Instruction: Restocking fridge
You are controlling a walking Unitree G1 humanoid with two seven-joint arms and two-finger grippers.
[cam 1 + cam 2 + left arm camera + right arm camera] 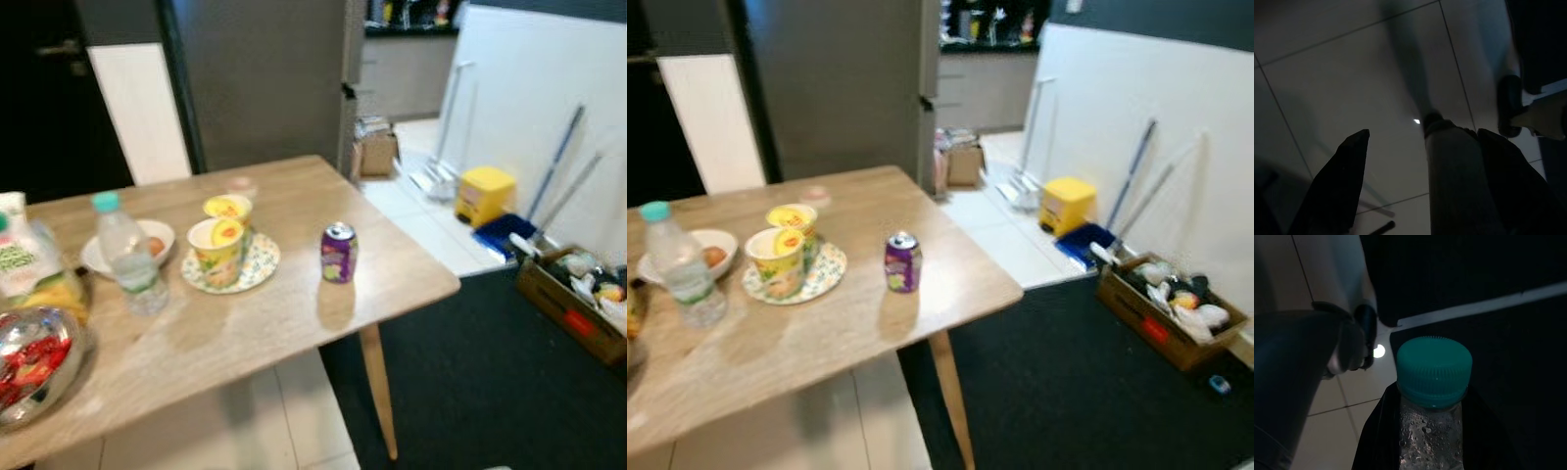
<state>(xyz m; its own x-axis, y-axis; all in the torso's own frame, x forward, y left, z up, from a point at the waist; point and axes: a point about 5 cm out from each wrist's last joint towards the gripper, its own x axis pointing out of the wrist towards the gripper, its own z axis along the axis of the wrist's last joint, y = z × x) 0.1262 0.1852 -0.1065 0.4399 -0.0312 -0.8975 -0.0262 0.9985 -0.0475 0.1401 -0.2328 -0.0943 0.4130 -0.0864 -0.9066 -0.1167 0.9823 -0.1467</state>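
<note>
In the right wrist view my right gripper (1430,435) is shut on a clear water bottle with a teal cap (1434,368), held low over the tiled floor and a dark rug. My left gripper (1422,139) hangs open above pale floor tiles, with nothing between its fingers. On the wooden table (294,323) stand another water bottle with a teal cap (127,257), a purple drink can (338,253) and two yellow cups (219,245) on a patterned plate. The grey fridge (265,78) stands behind the table with its door closed.
A white bowl (157,240), a shiny metal bowl of red items (34,362) and a bag (24,259) sit at the table's left. To the right are a dark rug (490,392), a cardboard box (573,299), a yellow bin (485,193) and mops.
</note>
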